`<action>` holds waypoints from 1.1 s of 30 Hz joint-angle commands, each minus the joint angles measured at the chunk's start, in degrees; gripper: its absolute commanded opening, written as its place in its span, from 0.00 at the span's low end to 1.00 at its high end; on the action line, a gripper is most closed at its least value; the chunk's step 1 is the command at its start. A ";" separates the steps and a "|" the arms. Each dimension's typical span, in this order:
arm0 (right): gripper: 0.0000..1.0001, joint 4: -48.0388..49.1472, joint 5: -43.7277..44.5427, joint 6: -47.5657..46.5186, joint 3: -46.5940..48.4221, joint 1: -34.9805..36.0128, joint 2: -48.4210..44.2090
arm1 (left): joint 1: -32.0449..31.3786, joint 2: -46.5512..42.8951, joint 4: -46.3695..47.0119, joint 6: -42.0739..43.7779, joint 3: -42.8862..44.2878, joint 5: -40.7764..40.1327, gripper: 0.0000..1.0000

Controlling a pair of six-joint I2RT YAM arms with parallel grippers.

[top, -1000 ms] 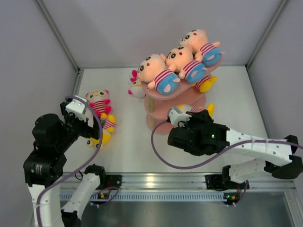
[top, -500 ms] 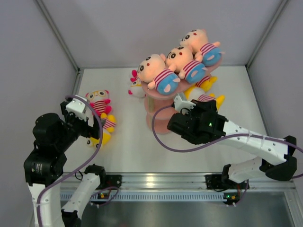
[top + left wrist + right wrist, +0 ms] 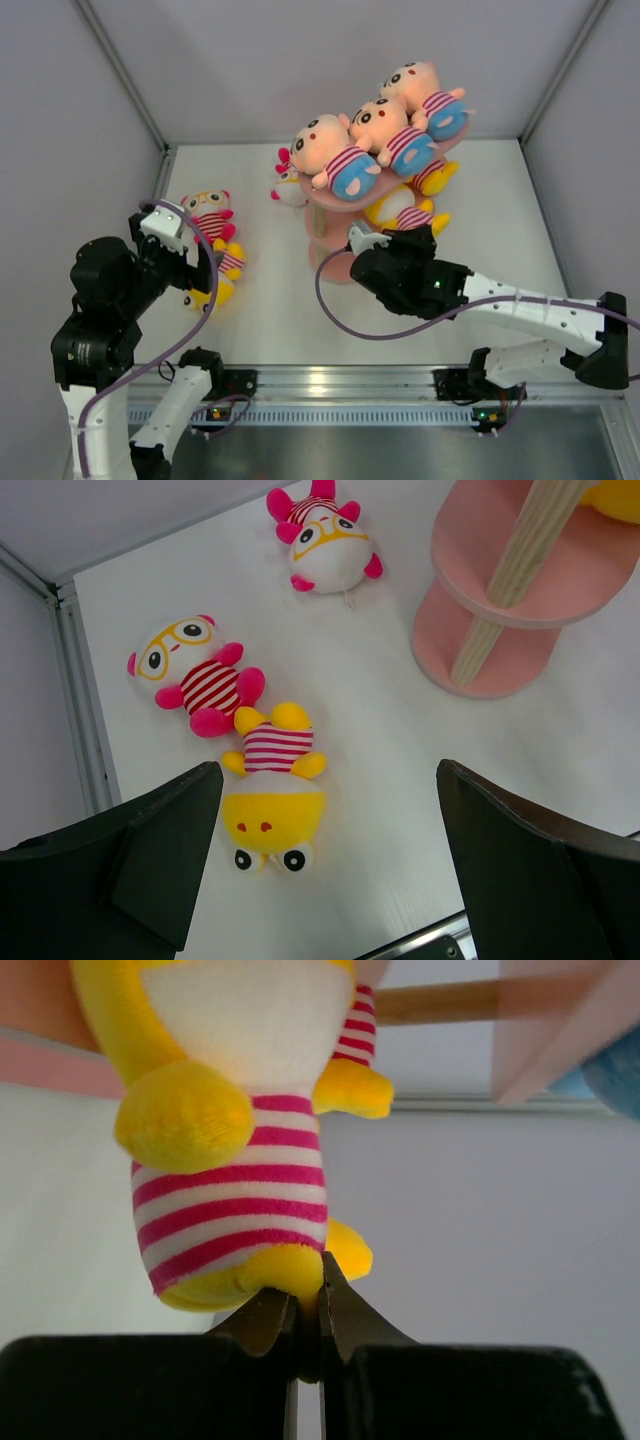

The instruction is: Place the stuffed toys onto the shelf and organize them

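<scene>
Right claw (image 3: pixel 305 1305): jaws all but closed, pinching the yellow bottom end of the held yellow toy (image 3: pixel 235 1180); nothing else is in them.
Just changed: a second ago this claw carries the toy a little higher, beside the shelf. Now it is swung inward, and the toy sits straight ahead of the jaws, pushed in under the top board of the shelf (image 3: pixel 328 245).
Meaning: judged a placement under way. The toy is at the middle tier but not yet released, so letting go looks like the next step.
Toy axis: the long axis runs straight out from the jaws, leaning slightly left in the wrist view. The striped body is nearest, and the white-fronted upper end is farthest, pointing into the shelf.
Beyond the toy: a pink board and a wooden post (image 3: pixel 440 1000) lie just past its far end.
Above the claw: three peach dolls (image 3: pixel 385 130) lie on the top board.
Left claw (image 3: pixel 325 875): unmoved over the last second, jaws spread wide, empty.
Ahead of left claw: a table yellow toy (image 3: pixel 272 800) lies just in front, between the fingers. A pink-limbed toy (image 3: pixel 190 675) is farther on, to the left, and a white-and-pink toy (image 3: pixel 325 535) is farthest.
</scene>
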 commanded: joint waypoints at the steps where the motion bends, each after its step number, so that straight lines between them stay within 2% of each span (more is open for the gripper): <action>1: 0.00 14.88 -5.02 -6.44 -2.10 -0.30 1.47 | 0.38 0.24 1.40 0.38 0.85 0.04 0.94; 6: 0.00 22.89 -7.04 -11.96 -2.89 -0.83 7.18 | 0.46 0.15 1.31 0.38 0.68 0.30 0.94; 12: 0.00 31.15 -6.08 -18.81 -2.36 -5.75 12.37 | 0.46 -0.29 1.31 0.46 0.15 -0.05 0.94; 23: 0.00 33.80 -5.81 -22.00 -1.93 -10.23 15.28 | 0.46 -0.29 1.40 0.99 -1.08 0.30 0.94; 24: 0.03 33.71 -5.81 -22.00 -1.93 -10.23 15.10 | 0.46 -0.20 1.40 0.90 -1.60 0.30 0.94; 28: 0.28 31.70 -5.64 -21.74 -1.66 -10.23 14.66 | 0.46 0.06 1.40 1.17 -3.10 -0.05 0.94; 31: 0.36 28.90 -5.73 -20.60 -0.61 -9.97 14.13 | 0.46 0.94 1.40 1.60 -4.68 0.04 0.95; 32: 0.42 28.18 -5.90 -19.72 -0.17 -9.80 14.05 | 0.46 1.20 1.40 2.39 -6.07 -0.05 0.95; 33: 0.53 27.48 -5.73 -19.28 -0.08 -9.62 13.96 | 0.46 1.47 1.40 2.74 -6.96 -0.39 0.95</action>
